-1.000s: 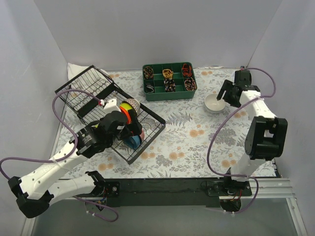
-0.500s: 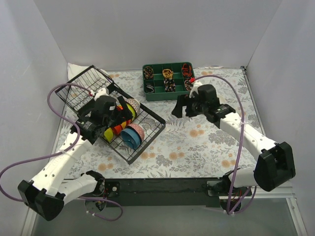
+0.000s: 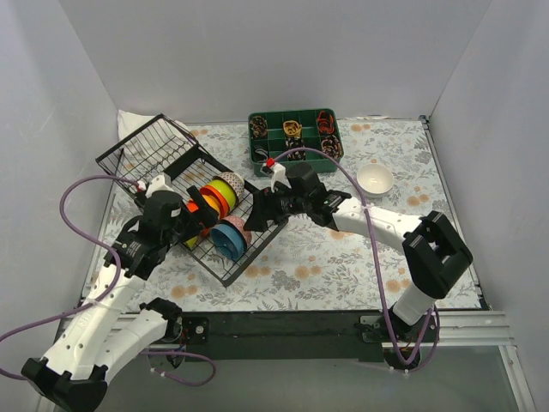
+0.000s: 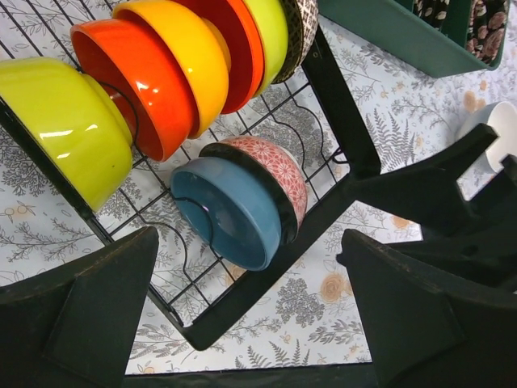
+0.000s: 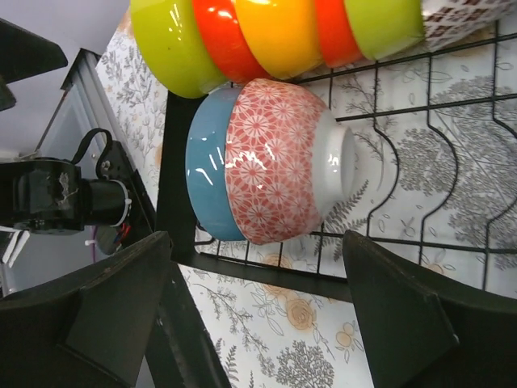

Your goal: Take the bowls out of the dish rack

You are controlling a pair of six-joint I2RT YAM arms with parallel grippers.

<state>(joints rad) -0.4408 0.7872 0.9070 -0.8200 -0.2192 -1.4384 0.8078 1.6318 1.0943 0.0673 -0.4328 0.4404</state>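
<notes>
Pink mosaic bowl just ahead of right end effector

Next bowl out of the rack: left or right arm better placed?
Right, likely. The right end effector, open, sits at the edge of the dish rack with the patterned bowl framed between its fingers. The left end effector, also open, sees that bowl from farther back, behind the blue bowl.

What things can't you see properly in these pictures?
Row of bowls: right wrist view, cut off by top edge.
White bowl: left wrist view, cut off by right edge.
Green tray contents: top view, too small to name.
</notes>
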